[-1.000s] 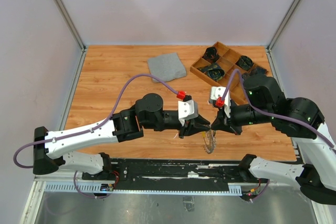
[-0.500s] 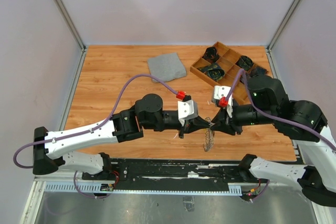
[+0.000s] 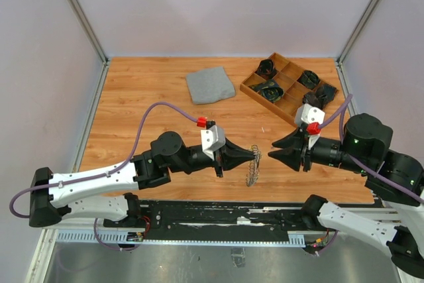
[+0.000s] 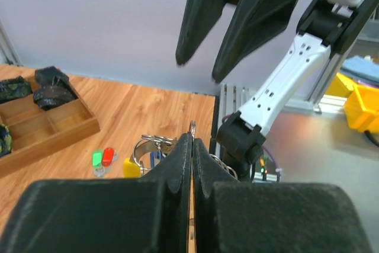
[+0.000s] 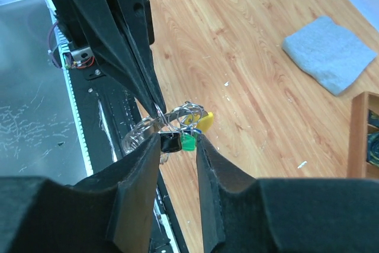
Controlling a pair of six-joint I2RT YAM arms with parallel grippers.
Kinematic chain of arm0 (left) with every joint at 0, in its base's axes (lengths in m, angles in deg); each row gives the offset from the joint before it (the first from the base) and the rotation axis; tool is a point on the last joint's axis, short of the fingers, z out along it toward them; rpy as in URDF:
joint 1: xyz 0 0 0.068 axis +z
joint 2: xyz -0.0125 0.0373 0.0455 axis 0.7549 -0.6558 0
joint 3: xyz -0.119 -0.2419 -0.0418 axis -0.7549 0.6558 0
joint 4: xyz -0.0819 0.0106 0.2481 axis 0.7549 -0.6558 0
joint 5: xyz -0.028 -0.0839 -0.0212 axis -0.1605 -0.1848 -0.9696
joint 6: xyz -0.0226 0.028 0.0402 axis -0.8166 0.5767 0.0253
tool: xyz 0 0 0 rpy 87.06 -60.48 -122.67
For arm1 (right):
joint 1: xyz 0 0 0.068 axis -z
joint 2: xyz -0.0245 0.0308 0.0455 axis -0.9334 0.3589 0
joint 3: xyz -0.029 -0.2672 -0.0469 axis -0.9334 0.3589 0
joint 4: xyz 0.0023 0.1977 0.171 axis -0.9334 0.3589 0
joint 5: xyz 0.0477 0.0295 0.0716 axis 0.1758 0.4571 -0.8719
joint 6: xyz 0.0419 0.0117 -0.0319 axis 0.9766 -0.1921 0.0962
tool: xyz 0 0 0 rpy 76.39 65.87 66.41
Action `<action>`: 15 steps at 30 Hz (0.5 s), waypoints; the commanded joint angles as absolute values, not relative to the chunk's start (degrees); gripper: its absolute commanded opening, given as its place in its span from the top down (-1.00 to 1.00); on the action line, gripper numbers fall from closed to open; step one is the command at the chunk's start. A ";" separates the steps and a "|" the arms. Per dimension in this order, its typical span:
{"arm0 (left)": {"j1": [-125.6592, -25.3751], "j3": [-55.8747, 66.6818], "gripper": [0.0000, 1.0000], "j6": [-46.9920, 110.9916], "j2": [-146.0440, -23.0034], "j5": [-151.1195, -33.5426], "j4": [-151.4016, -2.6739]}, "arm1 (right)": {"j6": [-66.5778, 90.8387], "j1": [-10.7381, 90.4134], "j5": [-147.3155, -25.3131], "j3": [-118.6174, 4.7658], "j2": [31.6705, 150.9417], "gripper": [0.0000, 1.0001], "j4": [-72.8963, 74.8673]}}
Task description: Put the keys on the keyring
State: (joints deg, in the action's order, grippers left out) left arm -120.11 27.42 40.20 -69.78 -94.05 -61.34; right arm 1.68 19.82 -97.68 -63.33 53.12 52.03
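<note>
Since a moment ago, over the front of the table (image 3: 152,97), the left gripper (image 3: 254,155) has backed off to the left and squeezed tight shut on the keyring (image 3: 252,169), which hangs from its tips. The right gripper (image 3: 273,150) has let go, risen a little and stands about half open, holding nothing. That ring is thin, light, hard wire and looks slippery, so I think it will swing easily; pinch a bare bit of loop, away from the little keys (image 5: 205,121) bunched on it.
</note>
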 commanded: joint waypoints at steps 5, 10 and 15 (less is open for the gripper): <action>-120.47 30.57 0.99 35.19 -65.41 -93.40 -46.01 | 2.53 19.10 -107.81 -52.15 47.80 0.36 34.23; -120.47 30.90 0.99 34.62 -64.84 -94.12 -44.87 | 3.73 19.09 -110.40 -47.90 45.76 0.35 26.68; -120.47 30.82 0.99 34.47 -64.92 -95.13 -44.78 | 5.22 19.13 -112.19 -46.02 44.71 0.33 22.31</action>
State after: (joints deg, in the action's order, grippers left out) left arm -120.11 30.63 35.28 -65.85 -94.20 -49.08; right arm 3.27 19.82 -109.24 -47.33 45.62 29.56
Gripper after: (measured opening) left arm 0.010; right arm 0.331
